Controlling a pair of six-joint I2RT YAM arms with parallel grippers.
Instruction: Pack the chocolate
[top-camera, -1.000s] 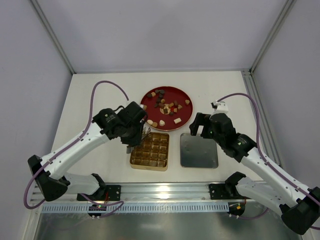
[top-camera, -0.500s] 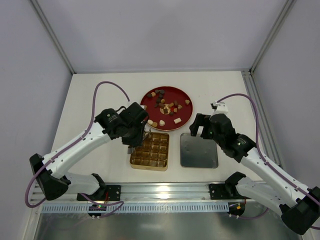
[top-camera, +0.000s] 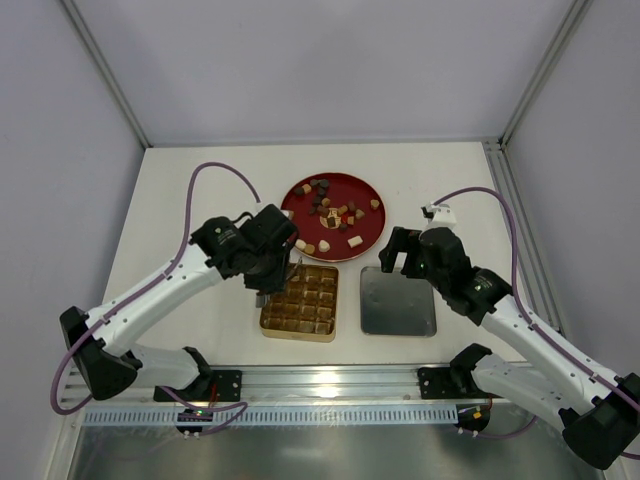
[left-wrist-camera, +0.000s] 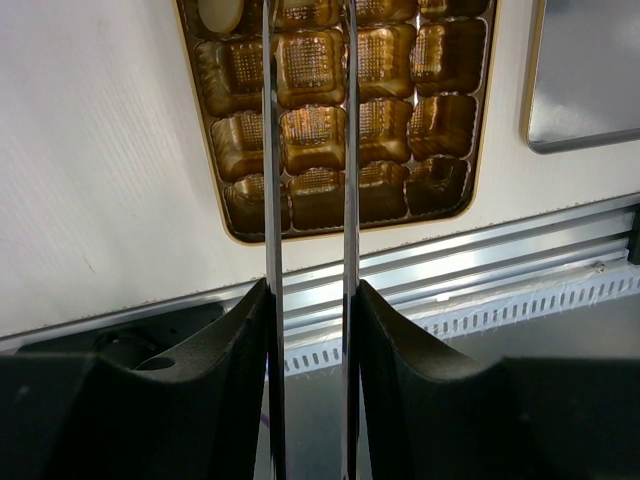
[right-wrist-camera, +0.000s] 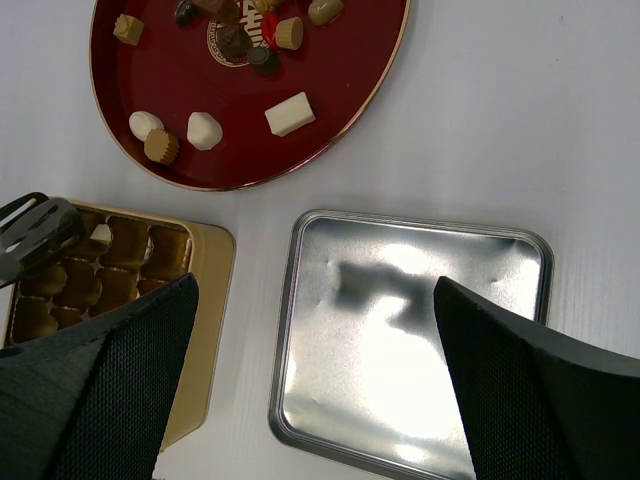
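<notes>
The chocolate (top-camera: 335, 212), several brown, tan and cream pieces, lies on the round red plate (top-camera: 362, 190), which also shows in the right wrist view (right-wrist-camera: 330, 60). The gold gridded box (top-camera: 268, 322) sits in front of the plate. One cream piece (left-wrist-camera: 220, 12) lies in a far-left cell and also shows in the right wrist view (right-wrist-camera: 100, 234). My left gripper (top-camera: 290, 268) hovers over the box's far-left part. Its thin metal blades (left-wrist-camera: 307, 20) stand apart with nothing between them. My right gripper (top-camera: 403, 262) is wide open and empty above the silver lid (right-wrist-camera: 420, 340).
The silver lid (top-camera: 398, 300) lies right of the gold box, open side up, and also shows in the left wrist view (left-wrist-camera: 590, 70). An aluminium rail (top-camera: 330, 380) runs along the table's near edge. Grey walls enclose the table on three sides.
My left gripper has barely moved. The right arm has not moved.
</notes>
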